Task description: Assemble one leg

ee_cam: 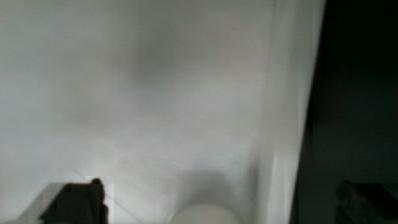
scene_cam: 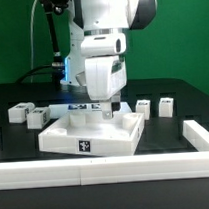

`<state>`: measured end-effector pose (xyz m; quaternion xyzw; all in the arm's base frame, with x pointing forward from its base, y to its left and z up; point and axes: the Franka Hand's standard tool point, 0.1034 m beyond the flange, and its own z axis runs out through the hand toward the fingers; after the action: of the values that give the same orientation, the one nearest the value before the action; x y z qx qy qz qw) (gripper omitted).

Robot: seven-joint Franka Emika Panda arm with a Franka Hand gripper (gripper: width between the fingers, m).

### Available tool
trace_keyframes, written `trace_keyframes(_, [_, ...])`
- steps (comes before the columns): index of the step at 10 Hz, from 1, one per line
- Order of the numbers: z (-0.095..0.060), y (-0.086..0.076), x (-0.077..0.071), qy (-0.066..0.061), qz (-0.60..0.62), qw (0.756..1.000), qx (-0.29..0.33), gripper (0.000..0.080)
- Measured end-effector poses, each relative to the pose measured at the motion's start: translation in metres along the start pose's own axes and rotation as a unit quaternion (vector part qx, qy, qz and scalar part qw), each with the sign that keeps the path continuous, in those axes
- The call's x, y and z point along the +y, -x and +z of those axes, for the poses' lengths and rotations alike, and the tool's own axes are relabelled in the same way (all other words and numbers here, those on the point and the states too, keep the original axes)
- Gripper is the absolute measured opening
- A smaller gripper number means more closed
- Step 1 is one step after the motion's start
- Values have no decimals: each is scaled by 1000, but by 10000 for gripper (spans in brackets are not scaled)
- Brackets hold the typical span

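My gripper (scene_cam: 114,105) is lowered onto the middle of the far edge of the large white square tabletop (scene_cam: 90,138). In the wrist view the gripper (ee_cam: 217,203) is open, with its dark fingers (ee_cam: 75,203) wide apart at the frame's edge. A blurred, rounded white shape (ee_cam: 210,214) sits between them, touching neither; it looks like one of the tabletop's round leg sockets. The white tabletop surface (ee_cam: 143,90) fills most of the rest of that view. Loose legs lie on the black table: two on the exterior view's left (scene_cam: 36,118), two on its right (scene_cam: 168,107).
A low white wall (scene_cam: 107,171) runs along the table's front, with short pieces on the right (scene_cam: 201,135) and the left edge. The robot's white body stands right behind the tabletop. Dark cables hang at the back left.
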<state>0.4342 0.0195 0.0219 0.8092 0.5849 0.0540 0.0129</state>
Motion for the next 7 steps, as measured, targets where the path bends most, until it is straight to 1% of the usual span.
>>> trace_keyframes(2, [11, -3, -9, -10, 12, 1000, -1, 650])
trace_keyframes(4, [11, -5, -8, -9, 18, 1000, 0, 650])
trace_keyframes(5, [11, -4, -9, -10, 18, 1000, -1, 554])
trace_keyframes(6, [11, -4, -9, -10, 18, 1000, -1, 554])
trace_keyframes(7, [11, -4, -9, -10, 19, 1000, -1, 358])
